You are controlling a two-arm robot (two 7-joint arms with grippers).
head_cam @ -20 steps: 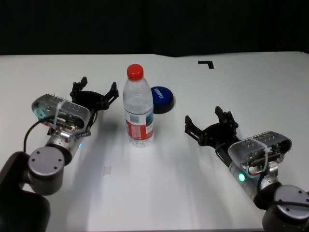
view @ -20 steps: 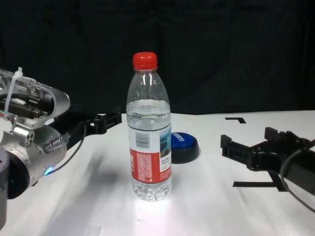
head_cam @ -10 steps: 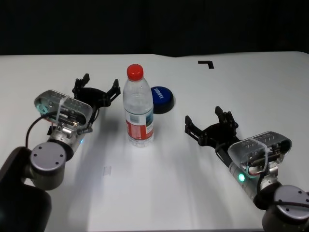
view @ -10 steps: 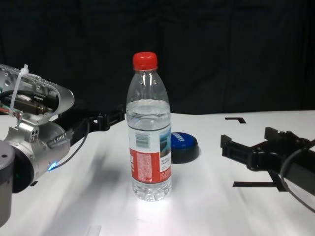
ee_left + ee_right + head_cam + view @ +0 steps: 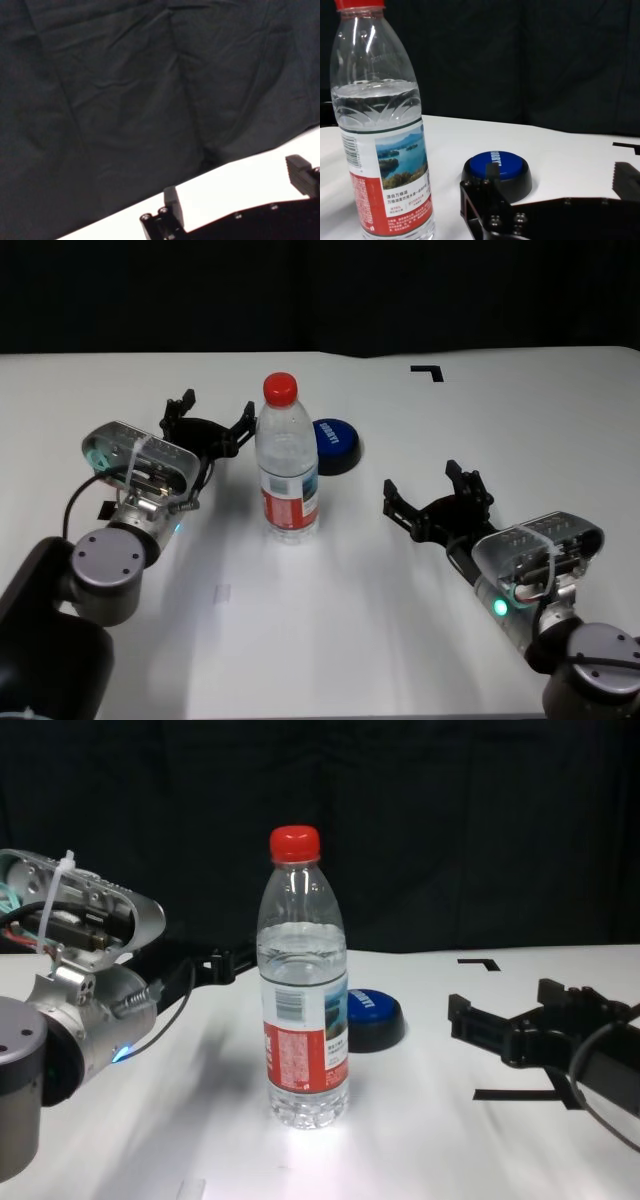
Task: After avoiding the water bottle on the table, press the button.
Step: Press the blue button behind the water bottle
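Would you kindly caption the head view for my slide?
Open left gripper passes beside the upright water bottle toward the blue button; open right gripper waits above the white table.

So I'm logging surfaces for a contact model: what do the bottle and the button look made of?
The water bottle looks like thin clear plastic: glossy, see-through, with moulded ribs, a printed wrap label and an opaque red cap. The button seems hard plastic, a smooth blue dome with a soft sheen on a black base; neither material is certain.

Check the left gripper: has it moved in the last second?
Yes. The open left gripper has advanced forward and rightward, closing on the standing water bottle, toward the button behind it.
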